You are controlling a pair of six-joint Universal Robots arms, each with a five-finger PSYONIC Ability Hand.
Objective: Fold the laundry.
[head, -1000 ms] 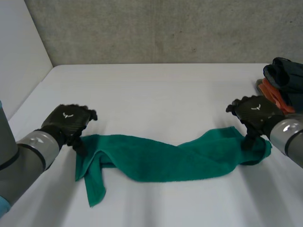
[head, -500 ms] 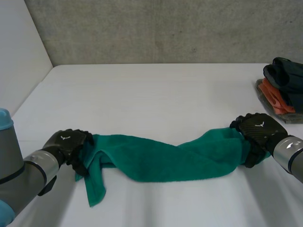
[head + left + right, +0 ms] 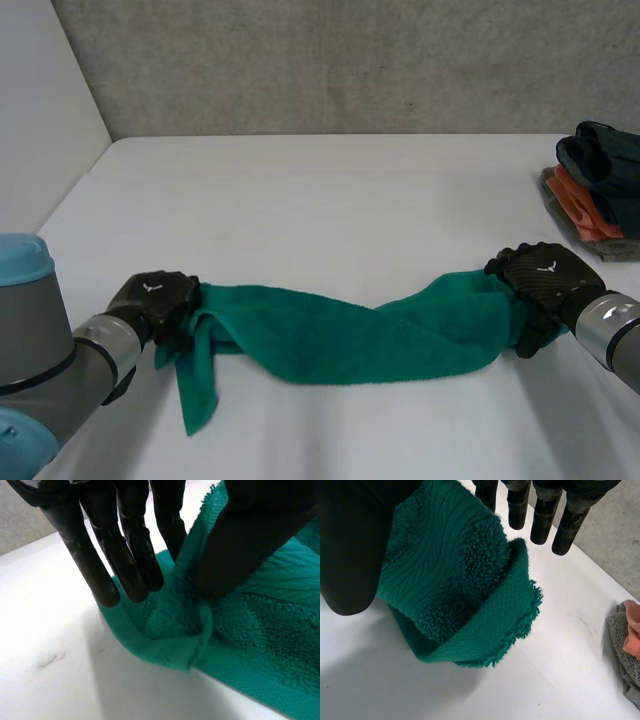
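The green towel point(image 3: 340, 340), judged soft, limp and light, lies twisted along the surface's point(image 3: 320, 200) near edge, each end pinched by the left robot hand point(image 3: 158, 300) and right robot hand point(image 3: 540, 282); corners look the surest hold.

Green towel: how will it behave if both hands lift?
Likely floppy: the towel lies twisted and bunched between left hand and right hand, so its middle should sag. Its looped pile looks grippy; slipping seems unlikely. Loose flap near the left hand may dangle.
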